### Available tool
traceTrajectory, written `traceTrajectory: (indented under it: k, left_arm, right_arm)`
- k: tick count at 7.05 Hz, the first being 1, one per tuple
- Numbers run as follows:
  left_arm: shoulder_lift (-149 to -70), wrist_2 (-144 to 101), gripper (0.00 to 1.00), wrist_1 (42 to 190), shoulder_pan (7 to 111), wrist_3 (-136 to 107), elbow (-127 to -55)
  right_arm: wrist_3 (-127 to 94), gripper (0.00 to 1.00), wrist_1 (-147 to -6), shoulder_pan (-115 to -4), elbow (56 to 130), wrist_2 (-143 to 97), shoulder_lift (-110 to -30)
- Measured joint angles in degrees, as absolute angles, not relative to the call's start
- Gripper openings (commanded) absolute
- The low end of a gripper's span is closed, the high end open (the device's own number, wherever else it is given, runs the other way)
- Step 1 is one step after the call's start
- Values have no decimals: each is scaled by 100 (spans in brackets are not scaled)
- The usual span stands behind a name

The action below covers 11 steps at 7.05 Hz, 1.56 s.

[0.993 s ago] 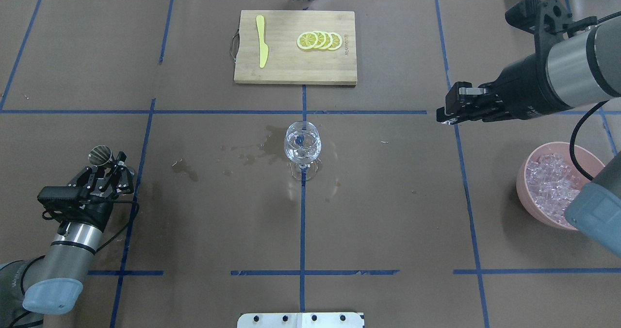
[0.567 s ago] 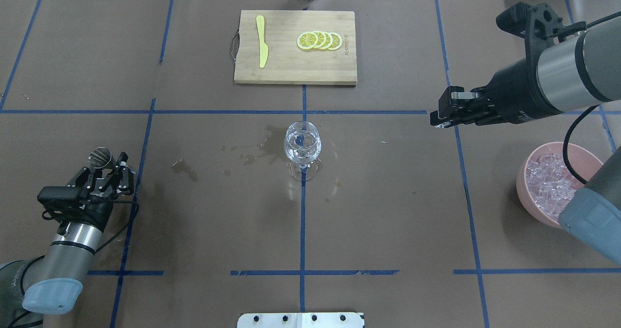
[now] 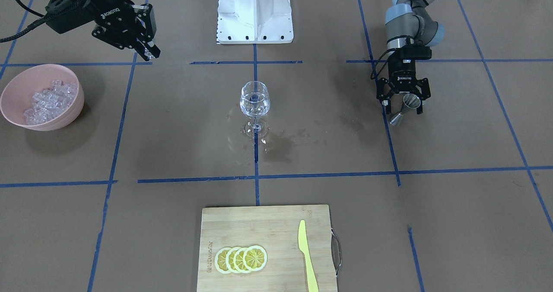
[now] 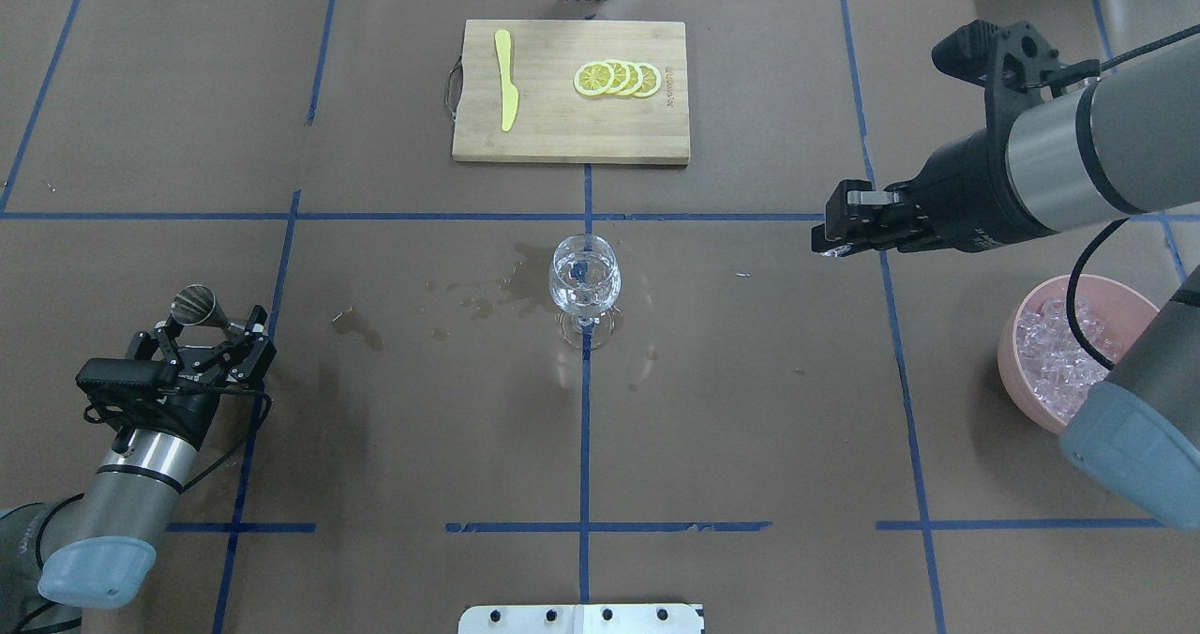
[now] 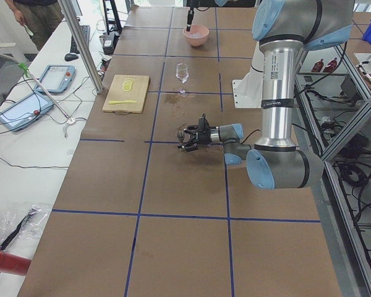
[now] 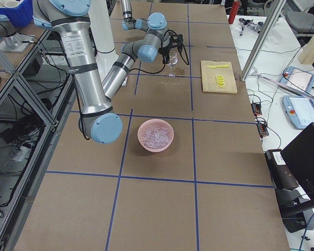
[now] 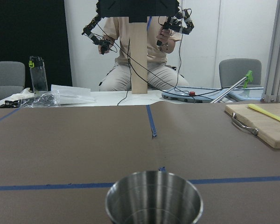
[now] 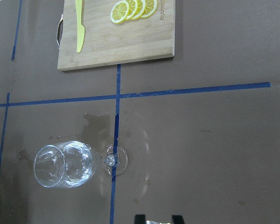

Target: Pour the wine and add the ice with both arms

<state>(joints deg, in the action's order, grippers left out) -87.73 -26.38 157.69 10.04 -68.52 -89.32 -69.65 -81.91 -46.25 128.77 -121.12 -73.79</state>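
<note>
A heap of small clear ice cubes (image 4: 1045,371) fills a round pink bowl (image 4: 1005,348) at the robot's right edge of the brown paper-covered bench (image 4: 750,409). One separate ice cube (image 3: 149,54) glints at the tip of the right tool (image 4: 829,243), pinched between its pressed-together fingers. It is too small to tell which way it lies.

A clear stemmed wine glass (image 4: 584,278) stands upright at the bench's centre, its long axis vertical and its mouth up, beside dark wet stains (image 4: 520,287). A small steel measuring cup (image 4: 194,304) also stands upright, mouth up, on the robot's left side.

Since a second ago the right tool has shifted closer to the glass, though it is still well apart from it. The left tool (image 4: 212,324), which had closed on the steel cup, now has its fingers spread wide on either side of it.

The right arm's forearm reaches in raised and nearly level, its tool pointing steeply down. The left arm lies low, its tool level just above the bench.

At the far side sits a wooden cutting board (image 4: 562,137).
</note>
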Motion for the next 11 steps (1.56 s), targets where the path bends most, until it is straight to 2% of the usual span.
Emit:
traceTrajectory:
  k: [9,11]
  left_arm:
    - [-7559,-4840,100,15301,724,-6747,-10533]
    - [-7130,-5506,99,14965,707,-6750,-11223]
  right_arm:
    - [-7177,0,-8191,-4228,12724,-11489,-7111]
    - [-7196,0,-8189,-4176,12651,-11439,-7030]
